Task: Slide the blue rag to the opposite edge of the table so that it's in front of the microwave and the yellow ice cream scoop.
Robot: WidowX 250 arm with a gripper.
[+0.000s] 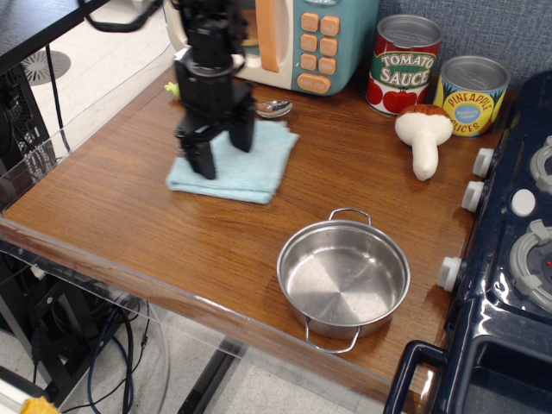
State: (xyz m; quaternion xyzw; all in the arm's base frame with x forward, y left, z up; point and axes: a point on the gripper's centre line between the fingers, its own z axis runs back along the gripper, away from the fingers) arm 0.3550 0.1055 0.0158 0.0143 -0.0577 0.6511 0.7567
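The blue rag [244,167] lies flat on the brown wood table [129,216], left of centre, just in front of the microwave [297,39]. My black gripper [221,148] stands on the rag's left part, fingers spread and pressing down on the cloth. The yellow ice cream scoop is mostly hidden behind the gripper; its metal bowl [274,108] shows right of it and a bit of yellow handle [172,88] shows left. The microwave's left side is hidden by my arm.
A steel pot [343,278] sits near the front edge. A tomato sauce can [404,64], a pineapple can [471,95] and a toy mushroom [423,135] stand at the back right. A dark blue toy stove [509,259] fills the right side. A clear acrylic rim [78,103] runs along the table's left edge.
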